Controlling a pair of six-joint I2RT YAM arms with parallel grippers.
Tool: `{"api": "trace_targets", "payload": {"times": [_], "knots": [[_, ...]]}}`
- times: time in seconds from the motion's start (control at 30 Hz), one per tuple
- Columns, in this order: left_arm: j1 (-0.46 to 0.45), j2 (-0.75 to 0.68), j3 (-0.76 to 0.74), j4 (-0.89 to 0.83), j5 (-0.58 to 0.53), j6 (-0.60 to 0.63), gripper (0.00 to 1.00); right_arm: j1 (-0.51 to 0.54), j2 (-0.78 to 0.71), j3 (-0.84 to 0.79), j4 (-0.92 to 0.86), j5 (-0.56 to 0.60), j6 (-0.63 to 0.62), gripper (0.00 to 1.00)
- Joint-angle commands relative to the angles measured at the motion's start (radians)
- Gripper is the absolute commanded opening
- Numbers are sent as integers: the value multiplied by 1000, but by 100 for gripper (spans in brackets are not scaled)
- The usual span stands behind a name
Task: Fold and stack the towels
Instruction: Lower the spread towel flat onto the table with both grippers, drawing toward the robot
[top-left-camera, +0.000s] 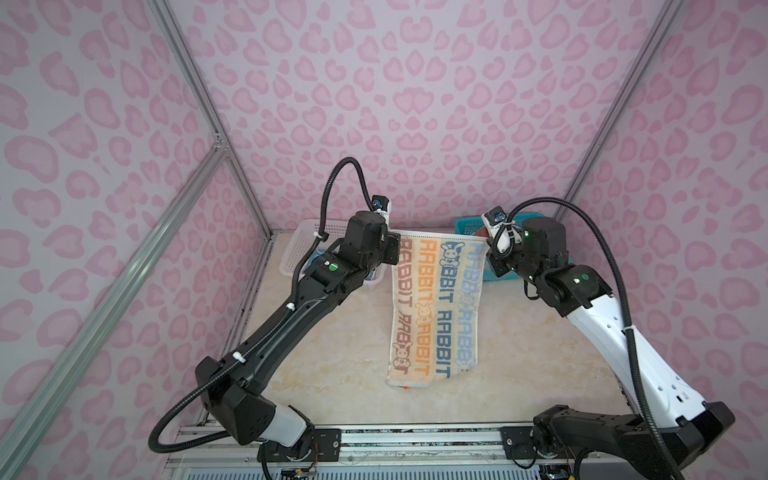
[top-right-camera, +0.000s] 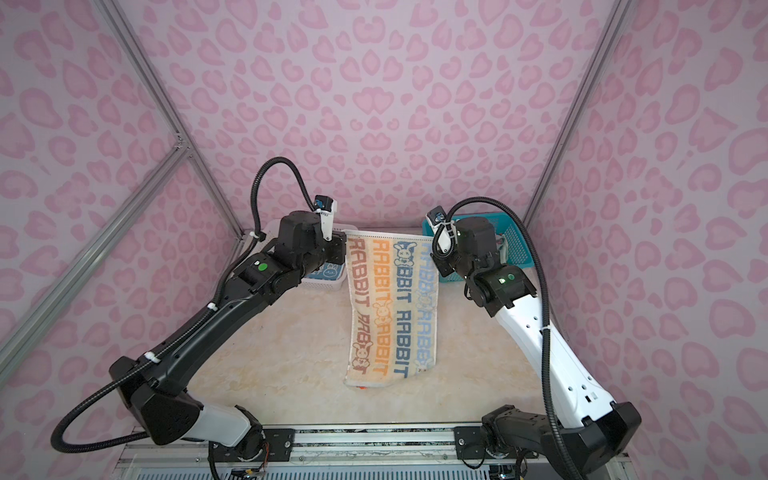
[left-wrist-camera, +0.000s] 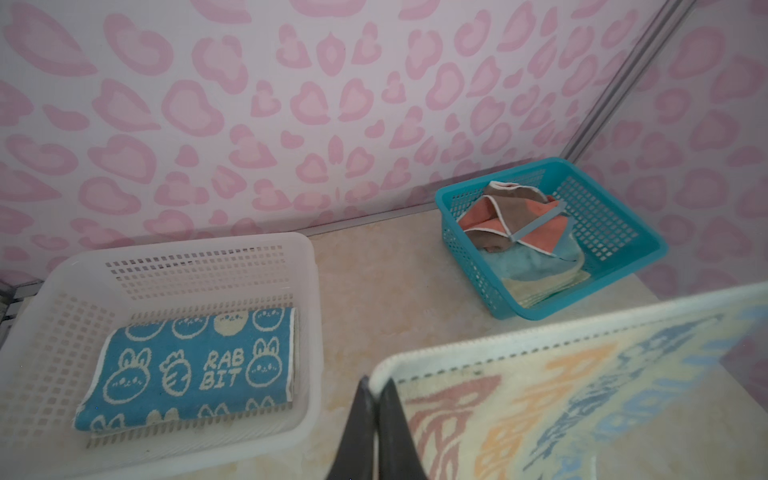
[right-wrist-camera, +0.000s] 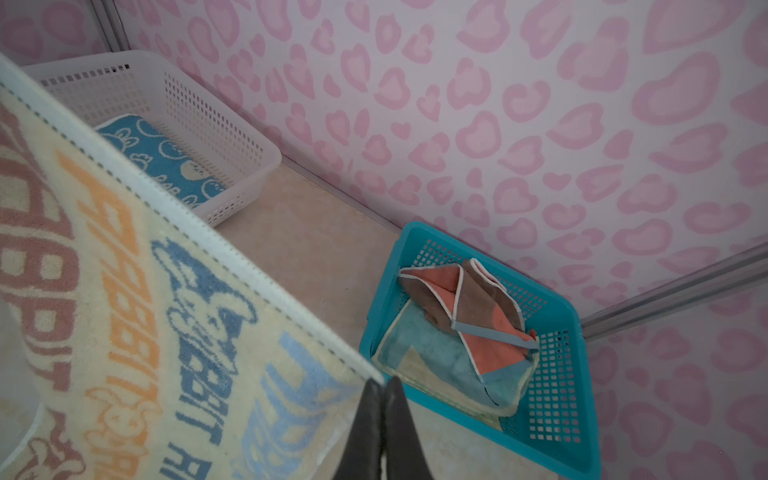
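— Pink leopard-spotted walls close in a pale marbled worktop (top-left-camera: 332, 374). What hangs between the two arms?

— The lettered towel (top-left-camera: 436, 307), cream with "RABBIT" running down it in brown, orange and blue columns. Its top edge is stretched level above the worktop. In both top views its lower end reaches down to the surface.

— Who holds it?

— Both arms. The left tool (left-wrist-camera: 376, 385) is clenched on one top corner and the right tool (right-wrist-camera: 382, 384) on the other. Each wrist view shows dark fingers (left-wrist-camera: 359, 424) pressed together on the white hem.

— And the other towels?

— The blue rabbit towel (left-wrist-camera: 187, 365) lies folded flat in the white basket (left-wrist-camera: 195, 270) at the back left of the worktop. The teal basket (left-wrist-camera: 598, 216) stands at the back right, well apart from the white one. In it the orange-brown towel (left-wrist-camera: 511, 220), edged in white, sits crumpled on the teal towel (left-wrist-camera: 536, 262), whose pale-yellow back shows along one side.

— Does the hanging towel touch either basket?

— In the wrist views it hangs apart from both, over the bare stretch between them.
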Motion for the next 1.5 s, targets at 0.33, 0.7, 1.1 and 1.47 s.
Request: {"api": "trace_targets", "payload": {"times": [0.33, 0.7, 1.1, 1.47], "knots": [[27, 197, -15, 187, -195, 86, 3, -74, 200, -104, 275, -17, 33, 0], [27, 142, -257, 237, -149, 43, 3, -60, 143, -325, 222, -147, 84, 0], [8, -27, -498, 262, -28, -47, 3, 36, -39, -548, 147, -169, 188, 0], [-75, -152, -645, 209, -36, -95, 3, 86, -189, -669, 130, -185, 279, 0]]}}
